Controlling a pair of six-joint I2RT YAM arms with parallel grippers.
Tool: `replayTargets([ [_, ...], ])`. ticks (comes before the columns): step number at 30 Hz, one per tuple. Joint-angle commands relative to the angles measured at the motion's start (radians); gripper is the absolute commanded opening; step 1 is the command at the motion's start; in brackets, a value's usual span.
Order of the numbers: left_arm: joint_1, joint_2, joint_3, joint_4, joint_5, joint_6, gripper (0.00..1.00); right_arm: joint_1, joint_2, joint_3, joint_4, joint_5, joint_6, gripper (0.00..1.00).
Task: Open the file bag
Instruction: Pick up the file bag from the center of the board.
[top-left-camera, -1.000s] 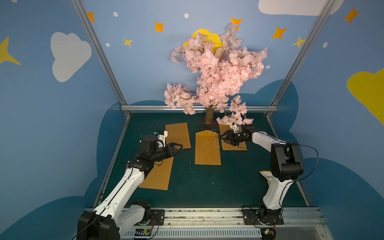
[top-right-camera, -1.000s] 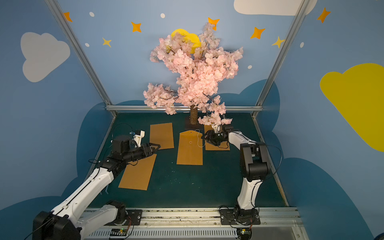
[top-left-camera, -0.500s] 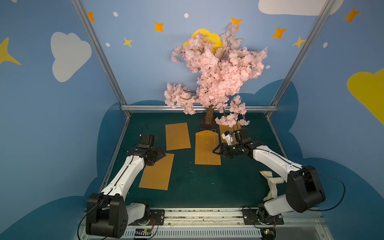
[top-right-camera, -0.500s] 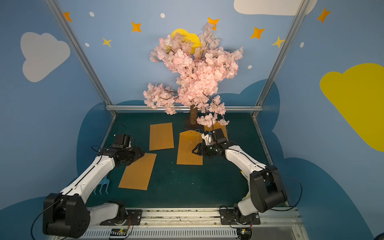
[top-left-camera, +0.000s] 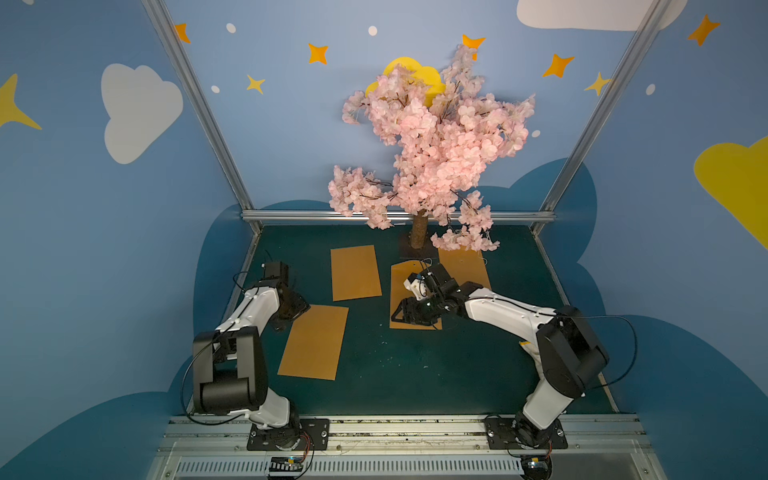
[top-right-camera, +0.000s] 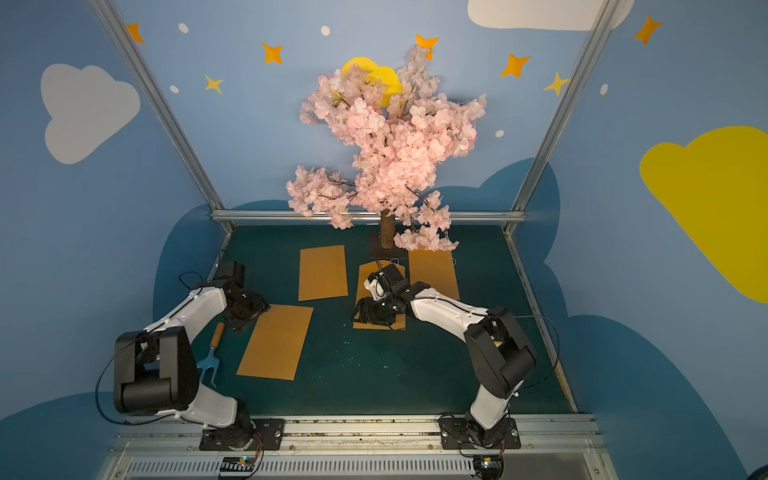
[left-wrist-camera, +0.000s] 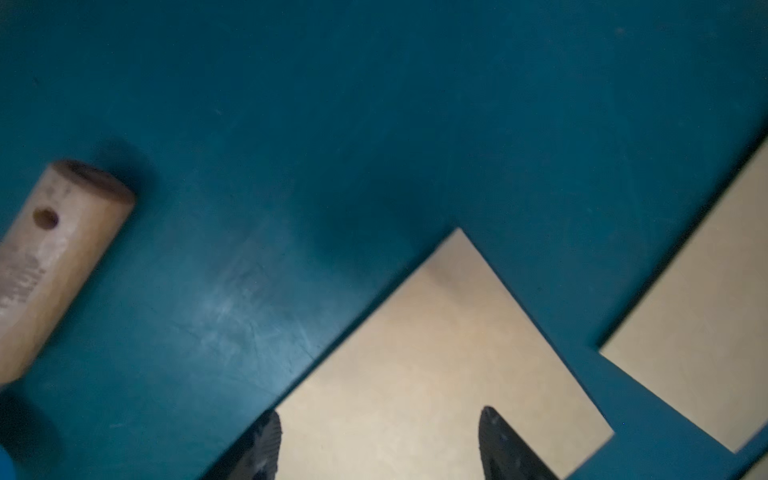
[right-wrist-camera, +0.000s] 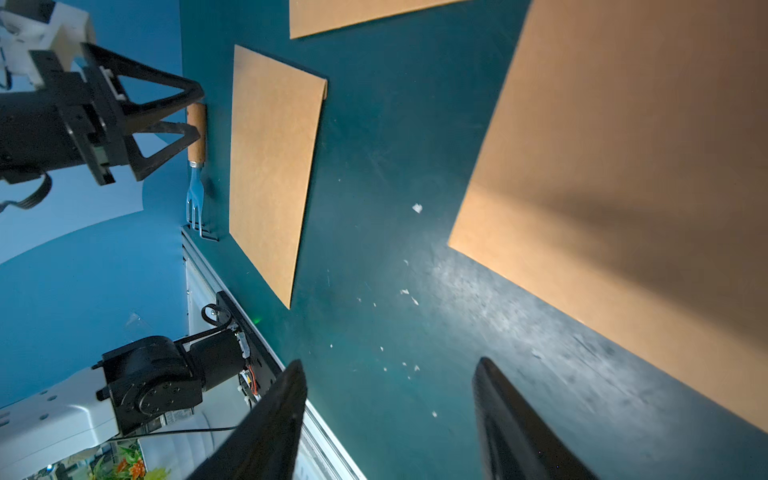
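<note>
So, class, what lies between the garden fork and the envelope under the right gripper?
Another brown envelope, flat on the mat; a top view shows it between the fork and the envelope beneath the right gripper.

White-shelled arms (top-left-camera: 498, 309), bulky black joints (top-left-camera: 569, 357), black baseplates (top-left-camera: 318, 432), black triangle-framed left end effector (right-wrist-camera: 199, 114)

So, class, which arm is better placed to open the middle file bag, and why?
Right. The right pincer, open, hangs over the near end of that file bag, while the left pincer, also open, sits over a corner of a different envelope.
</note>
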Motion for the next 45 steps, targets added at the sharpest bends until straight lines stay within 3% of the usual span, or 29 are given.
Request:
replayTargets([
  [1,0.034,0.045,-0.001,0.013,0.038,0.021,0.76,0.036,0.067,0.098,0.013,-0.030,0.009,0.64],
  [16,0.034,0.123,-0.072,0.129,0.148,0.016,0.76,0.143,0.325,0.305,0.093,-0.013,0.150,0.63],
  [27,0.008,0.132,-0.153,0.194,0.186,0.000,0.75,0.179,0.444,0.435,0.027,0.033,0.164,0.63],
  [45,-0.012,0.118,-0.147,0.198,0.220,0.001,0.74,0.205,0.630,0.598,0.041,-0.034,0.204,0.63],
])
